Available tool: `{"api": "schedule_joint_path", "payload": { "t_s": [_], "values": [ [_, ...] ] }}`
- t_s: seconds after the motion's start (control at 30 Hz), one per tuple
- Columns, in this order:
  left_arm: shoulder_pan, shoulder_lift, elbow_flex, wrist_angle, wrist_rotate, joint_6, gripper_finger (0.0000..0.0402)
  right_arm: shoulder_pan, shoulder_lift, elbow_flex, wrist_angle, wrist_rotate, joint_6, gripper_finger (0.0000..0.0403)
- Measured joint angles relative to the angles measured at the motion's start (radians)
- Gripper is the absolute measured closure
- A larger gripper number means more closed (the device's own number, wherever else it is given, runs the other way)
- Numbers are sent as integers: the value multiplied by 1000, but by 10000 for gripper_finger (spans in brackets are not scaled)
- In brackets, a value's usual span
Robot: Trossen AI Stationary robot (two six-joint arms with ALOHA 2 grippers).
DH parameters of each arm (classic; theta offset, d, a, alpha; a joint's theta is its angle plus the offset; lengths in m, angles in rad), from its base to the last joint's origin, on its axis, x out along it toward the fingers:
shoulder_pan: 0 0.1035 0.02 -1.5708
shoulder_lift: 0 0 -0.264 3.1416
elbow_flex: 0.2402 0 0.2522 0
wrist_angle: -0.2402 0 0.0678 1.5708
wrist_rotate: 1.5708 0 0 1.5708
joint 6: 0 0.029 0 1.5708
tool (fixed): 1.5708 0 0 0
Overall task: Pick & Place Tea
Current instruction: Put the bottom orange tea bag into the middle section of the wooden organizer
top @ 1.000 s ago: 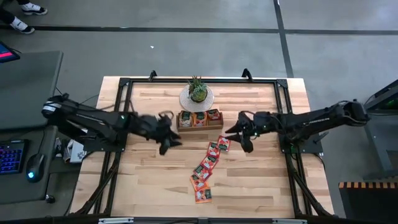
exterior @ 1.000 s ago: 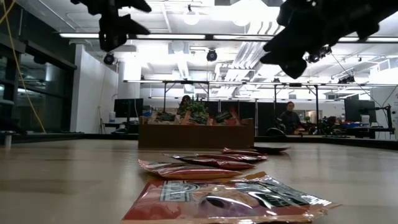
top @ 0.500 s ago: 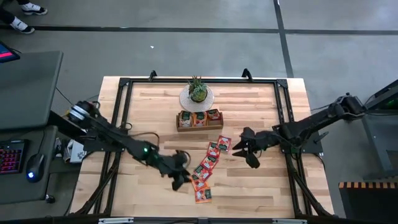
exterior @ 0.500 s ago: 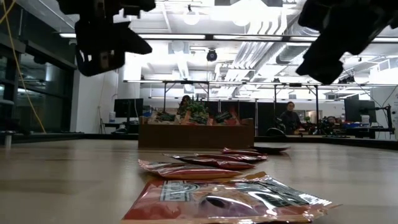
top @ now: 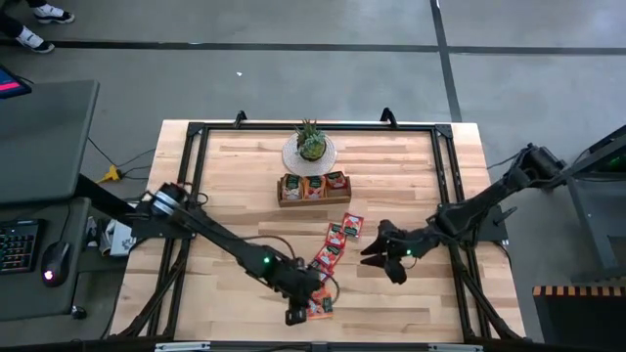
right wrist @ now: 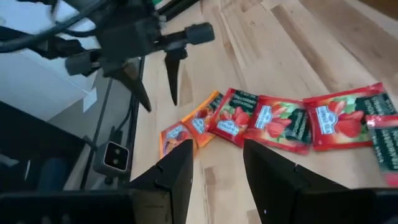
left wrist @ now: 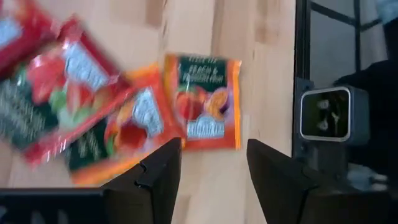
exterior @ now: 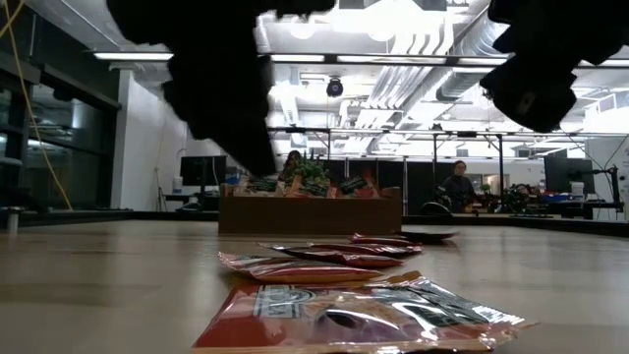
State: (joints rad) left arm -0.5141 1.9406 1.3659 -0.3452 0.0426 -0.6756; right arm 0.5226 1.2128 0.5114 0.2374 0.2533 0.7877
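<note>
Table (top: 235, 196): holds everything, framed by a rail.
Plant (top: 310, 144): at the far edge, middle.
Tray (top: 313, 188): just in front of the plant; sachets stand in its compartments.
Sachets (top: 328, 256): loose on the table in a slanted row, running from in front of the tray, slightly right, down to the near edge.
Left gripper (top: 298, 311): above the near end of the row, jaws apart.
Right gripper (top: 381, 264): just right of the row's middle, jaws apart.
</note>
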Motion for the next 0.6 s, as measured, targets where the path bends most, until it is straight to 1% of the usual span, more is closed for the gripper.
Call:
{"api": "schedule_joint_path", "payload": {
  "t_s": [0.1, 0.2, 0.33, 0.43, 0.53, 0.6],
  "values": [
    [-15, 57, 61, -1, -27, 57, 221, 34, 54, 28, 10, 45, 27, 265],
    [-32, 102, 94, -33, -52, 78, 221, 58, 113, 78, 8, 74, 47, 265],
    [-59, 128, 102, -61, -115, 78, 221, 79, 198, 153, -2, 91, 51, 265],
    [-67, 147, 102, -61, -161, 82, 221, 83, 266, 213, -43, 93, 69, 265],
    [-72, 152, 102, -69, -168, 96, 221, 83, 332, 266, -67, 71, 110, 265],
    [-75, 151, 103, -60, -168, 105, 221, 83, 375, 300, -85, 54, 177, 265]
  ]
}}
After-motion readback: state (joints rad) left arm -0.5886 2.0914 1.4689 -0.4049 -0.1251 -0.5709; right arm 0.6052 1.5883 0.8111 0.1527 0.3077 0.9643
